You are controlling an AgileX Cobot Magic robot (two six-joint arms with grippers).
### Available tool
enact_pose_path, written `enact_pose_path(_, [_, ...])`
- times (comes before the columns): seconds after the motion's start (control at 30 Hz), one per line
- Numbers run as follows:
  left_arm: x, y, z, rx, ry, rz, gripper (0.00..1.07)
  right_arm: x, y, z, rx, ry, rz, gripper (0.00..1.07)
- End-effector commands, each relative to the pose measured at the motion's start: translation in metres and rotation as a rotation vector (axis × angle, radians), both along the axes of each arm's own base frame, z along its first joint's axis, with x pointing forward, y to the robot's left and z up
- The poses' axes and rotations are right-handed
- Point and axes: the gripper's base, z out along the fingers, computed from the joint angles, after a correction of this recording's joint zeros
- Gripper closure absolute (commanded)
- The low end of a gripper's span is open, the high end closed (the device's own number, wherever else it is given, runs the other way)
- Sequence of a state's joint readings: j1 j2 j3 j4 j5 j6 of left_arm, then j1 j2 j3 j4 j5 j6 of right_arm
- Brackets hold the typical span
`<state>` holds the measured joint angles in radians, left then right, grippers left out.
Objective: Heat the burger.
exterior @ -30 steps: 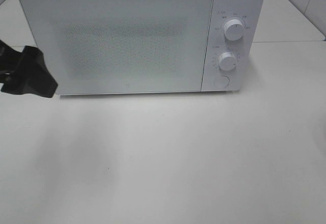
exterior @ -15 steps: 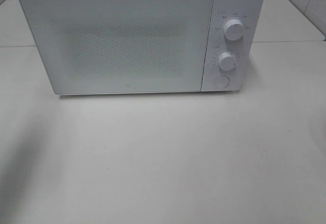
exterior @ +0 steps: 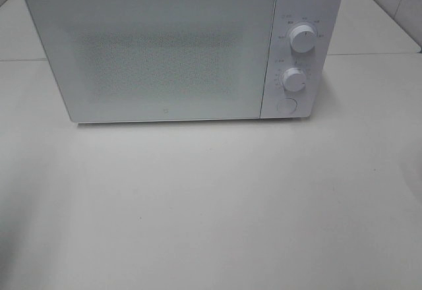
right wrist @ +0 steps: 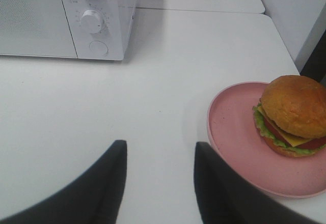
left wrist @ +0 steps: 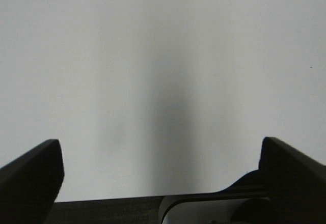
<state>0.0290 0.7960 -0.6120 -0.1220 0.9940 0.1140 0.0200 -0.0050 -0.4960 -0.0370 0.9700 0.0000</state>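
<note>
The burger, with a golden-brown bun, lettuce, cheese and tomato, sits on a pink round plate in the right wrist view, off to the side of the fingers. It is out of the exterior high view. My right gripper is open and empty, above the white table, apart from the plate. My left gripper is wide open and empty over bare white table. The white microwave stands at the back with its door shut; it also shows in the right wrist view. Neither gripper shows in the exterior high view.
The microwave's panel has two knobs and a round button. A table seam runs behind the microwave's right side. A dark object stands beyond the plate at the right edge.
One second ago the left arm's dark gripper showed at the left edge of the exterior high view beside the microwave. It has withdrawn out of that view.
</note>
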Motion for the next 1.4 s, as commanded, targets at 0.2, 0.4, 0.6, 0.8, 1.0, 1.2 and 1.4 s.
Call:
enact_pose_path(0.2, [-0.044,-0.002,0.003,-0.002,-0.142,0.000,0.11,-0.003,0.000,0.000,0.000,-0.032,0.000,0.62])
enact_pose_path(0.4, [-0.071,-0.003,0.004,-0.002,-0.234,-0.003,0.11,-0.003,0.000,0.000,0.000,-0.032,0.000,0.62])
enact_pose_path(0.6, [-0.085,-0.003,0.008,0.002,-0.323,-0.002,0.11,-0.003,0.000,0.000,0.000,-0.032,0.000,0.62])
enact_pose_path(0.8, [-0.108,-0.004,0.012,0.007,-0.472,-0.003,0.11,-0.003,0.000,0.000,0.000,-0.032,0.000,0.62])
enact_pose_path(1.0, [-0.126,-0.005,0.013,0.011,-0.582,-0.004,0.11,-0.003,0.000,0.000,0.000,-0.032,0.000,0.62])
enact_pose_path(1.2, [-0.136,-0.005,0.012,0.014,-0.647,-0.004,0.11,-0.003,0.000,0.000,0.000,-0.031,0.000,0.62])
enact_pose_path(1.4, [-0.136,-0.005,0.012,0.015,-0.648,-0.002,0.11,-0.003,0.000,0.000,0.000,-0.031,0.000,0.62])
